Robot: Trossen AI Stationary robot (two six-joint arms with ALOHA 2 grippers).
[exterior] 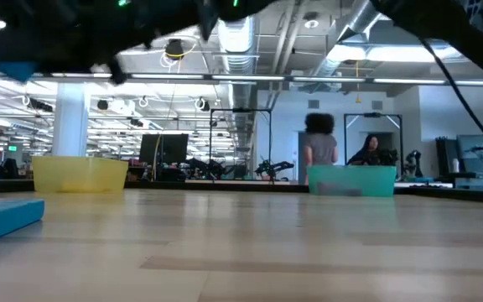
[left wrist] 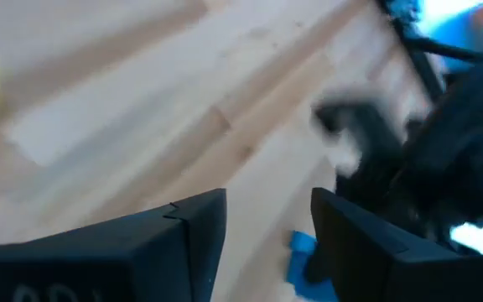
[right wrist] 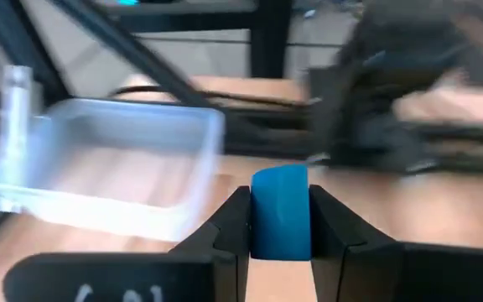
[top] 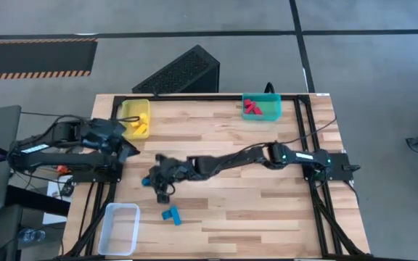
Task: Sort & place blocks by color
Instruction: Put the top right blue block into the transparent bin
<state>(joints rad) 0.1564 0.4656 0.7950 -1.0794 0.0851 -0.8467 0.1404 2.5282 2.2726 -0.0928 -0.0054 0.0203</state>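
Observation:
My right gripper point(top: 151, 180) reaches across the table's middle toward the left and is shut on a blue block point(right wrist: 280, 220), which hangs above the wood. Two more blue blocks point(top: 170, 214) lie flat on the table nearer the front edge; one blue block point(exterior: 2, 220) fills the low view's left. Yellow blocks point(top: 141, 125) lie in the yellow bin point(top: 125, 109) at the far left. Red blocks point(top: 252, 108) lie in the teal bin point(top: 273, 109) at the far right. My left gripper point(left wrist: 267, 239) stands open over the left edge, beside the yellow bin, with nothing between its fingers. My right gripper pinches the blue block by two opposite sides point(right wrist: 258, 222) between its two fingers point(right wrist: 235, 220). The fingers come from the table's right, slanting slightly down. The block's rounded end sticks out past the fingertips, and the block is lifted clear of the table.
A clear bin point(top: 118, 226) stands at the near left corner, just beyond the held block in the right wrist view. A black perforated case point(top: 181, 72) lies behind the table's far edge. Bare wood spans the middle and right. People stand in the room behind.

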